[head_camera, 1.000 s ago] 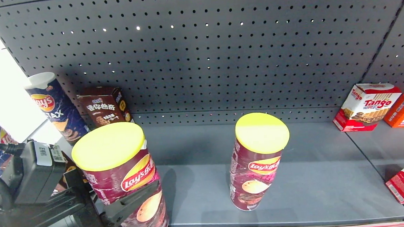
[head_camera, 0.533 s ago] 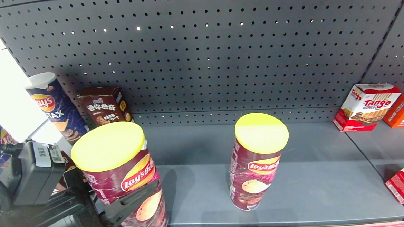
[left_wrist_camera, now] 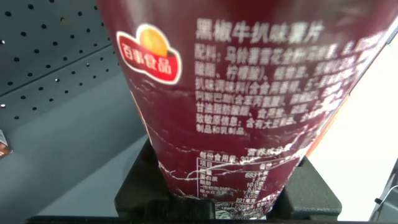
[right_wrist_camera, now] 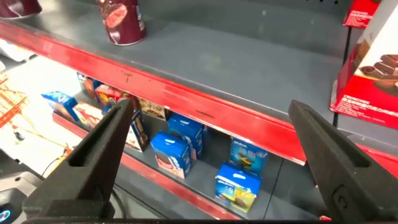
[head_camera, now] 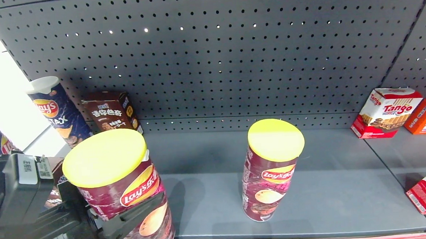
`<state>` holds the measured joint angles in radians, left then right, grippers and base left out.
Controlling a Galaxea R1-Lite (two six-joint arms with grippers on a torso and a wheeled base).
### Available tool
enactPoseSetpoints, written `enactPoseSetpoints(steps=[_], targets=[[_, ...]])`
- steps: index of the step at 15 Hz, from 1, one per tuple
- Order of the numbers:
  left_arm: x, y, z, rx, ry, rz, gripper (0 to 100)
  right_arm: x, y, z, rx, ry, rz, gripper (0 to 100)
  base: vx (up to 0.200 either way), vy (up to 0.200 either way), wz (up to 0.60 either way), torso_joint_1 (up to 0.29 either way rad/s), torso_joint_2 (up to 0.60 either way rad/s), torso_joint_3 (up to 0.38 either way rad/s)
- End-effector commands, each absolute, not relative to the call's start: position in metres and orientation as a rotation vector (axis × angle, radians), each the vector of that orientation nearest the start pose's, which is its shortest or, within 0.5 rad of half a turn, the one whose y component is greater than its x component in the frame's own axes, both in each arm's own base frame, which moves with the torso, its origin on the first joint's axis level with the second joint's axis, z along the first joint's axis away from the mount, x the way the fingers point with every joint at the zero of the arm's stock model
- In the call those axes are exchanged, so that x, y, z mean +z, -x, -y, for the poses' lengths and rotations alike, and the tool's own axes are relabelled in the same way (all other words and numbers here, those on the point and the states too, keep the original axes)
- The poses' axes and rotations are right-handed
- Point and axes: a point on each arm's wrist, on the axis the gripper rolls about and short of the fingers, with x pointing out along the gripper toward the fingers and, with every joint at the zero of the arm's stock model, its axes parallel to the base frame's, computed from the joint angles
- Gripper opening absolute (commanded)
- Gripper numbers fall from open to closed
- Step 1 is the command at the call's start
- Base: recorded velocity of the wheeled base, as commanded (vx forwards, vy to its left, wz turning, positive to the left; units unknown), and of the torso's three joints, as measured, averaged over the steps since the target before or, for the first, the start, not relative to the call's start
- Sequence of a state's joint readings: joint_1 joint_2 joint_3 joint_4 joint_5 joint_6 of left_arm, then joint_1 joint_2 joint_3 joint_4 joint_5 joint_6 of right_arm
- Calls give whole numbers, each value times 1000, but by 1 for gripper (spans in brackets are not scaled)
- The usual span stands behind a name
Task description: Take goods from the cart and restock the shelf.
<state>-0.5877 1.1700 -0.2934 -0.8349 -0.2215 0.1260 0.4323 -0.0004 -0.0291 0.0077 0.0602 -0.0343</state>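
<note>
The shelf (head_camera: 330,193) has bare board between the brown box (head_camera: 110,112) at the far left and the standing can (head_camera: 269,182) at its middle. The held can (head_camera: 140,190) is at the near left edge, long axis close to upright, lid on top, base at the red front lip. The free spot lies farther in and to its right, short of the standing can. The left gripper (head_camera: 127,215) is clamped round the held can's lower body. The right gripper (right_wrist_camera: 211,109), jaws spread wide on nothing, sits below the shelf front.

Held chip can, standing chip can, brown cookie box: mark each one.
held chip can (head_camera: 138,192), head view, front label.
standing chip can (head_camera: 270,174), head view, front label.
brown cookie box (head_camera: 111,115), head view, front face.
</note>
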Motion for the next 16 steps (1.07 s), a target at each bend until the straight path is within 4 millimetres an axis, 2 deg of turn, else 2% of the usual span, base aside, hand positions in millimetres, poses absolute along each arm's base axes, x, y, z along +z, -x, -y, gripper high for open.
enactPoseSetpoints(steps=[1,3,5,9,13,14,15,16], targets=[[187,-125,89,-814,-125,15,0,83,24,9,518,53,35,100,0,0,0,0,0,0],[187,-125,90,-819,-124,15,0,83,24,9,533,52,27,100,0,0,0,0,0,0],[187,-125,90,-819,-124,15,0,83,25,7,350,2,16,100,0,0,0,0,0,0],[187,-126,91,-822,-122,15,0,83,23,11,117,2,12,100,0,0,0,0,0,0],[187,-128,92,-840,-121,10,0,84,17,9,118,24,-62,100,0,0,0,0,0,0],[188,-128,92,-840,-120,15,0,83,20,10,152,17,-26,100,0,0,0,0,0,0],[187,-127,92,-842,-120,14,0,82,23,10,281,4,18,100,0,0,0,0,0,0],[187,-127,92,-842,-121,12,0,76,21,9,331,15,1,100,0,0,0,0,0,0]])
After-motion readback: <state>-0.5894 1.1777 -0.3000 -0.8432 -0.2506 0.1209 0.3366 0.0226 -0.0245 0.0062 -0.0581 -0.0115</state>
